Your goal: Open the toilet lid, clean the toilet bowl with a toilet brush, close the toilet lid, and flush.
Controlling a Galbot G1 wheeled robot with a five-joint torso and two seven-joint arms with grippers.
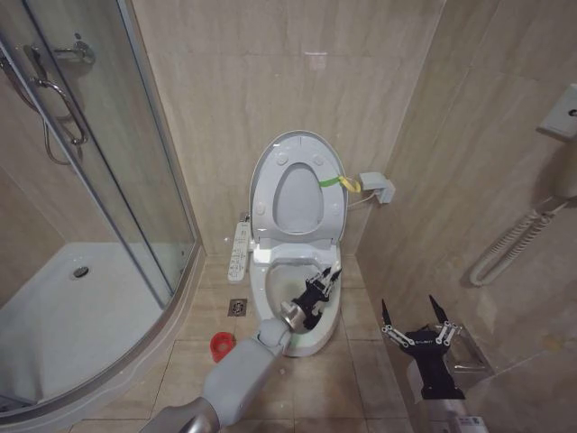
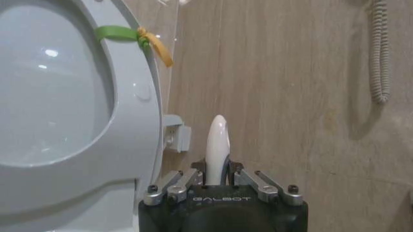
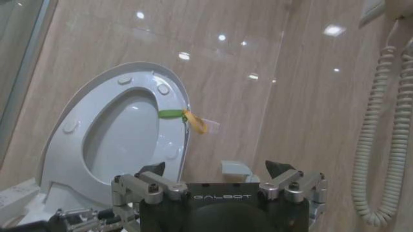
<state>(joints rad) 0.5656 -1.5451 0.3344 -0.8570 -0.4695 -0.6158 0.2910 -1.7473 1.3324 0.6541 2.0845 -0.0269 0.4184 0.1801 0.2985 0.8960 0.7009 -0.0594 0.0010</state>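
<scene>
The toilet lid (image 1: 297, 196) stands upright against the back wall together with the ring seat, a yellow-green band (image 1: 335, 181) tied on its edge. Below it, the toilet bowl (image 1: 281, 290) lies uncovered. My left gripper (image 1: 323, 285) hangs over the bowl's right side, shut on the toilet brush, whose thin white handle (image 2: 217, 142) sticks up between the fingers. The bristle head is hidden below the gripper. My right gripper (image 1: 416, 327) hovers open and empty to the right of the bowl, facing the raised lid (image 3: 123, 121).
The brush's round red holder (image 1: 221, 346) sits on the floor left of the bowl, near a floor drain (image 1: 237, 307). A glass shower enclosure (image 1: 108, 180) and its white tray (image 1: 72, 307) take the left. On the right wall hangs a coiled cord (image 1: 509, 245).
</scene>
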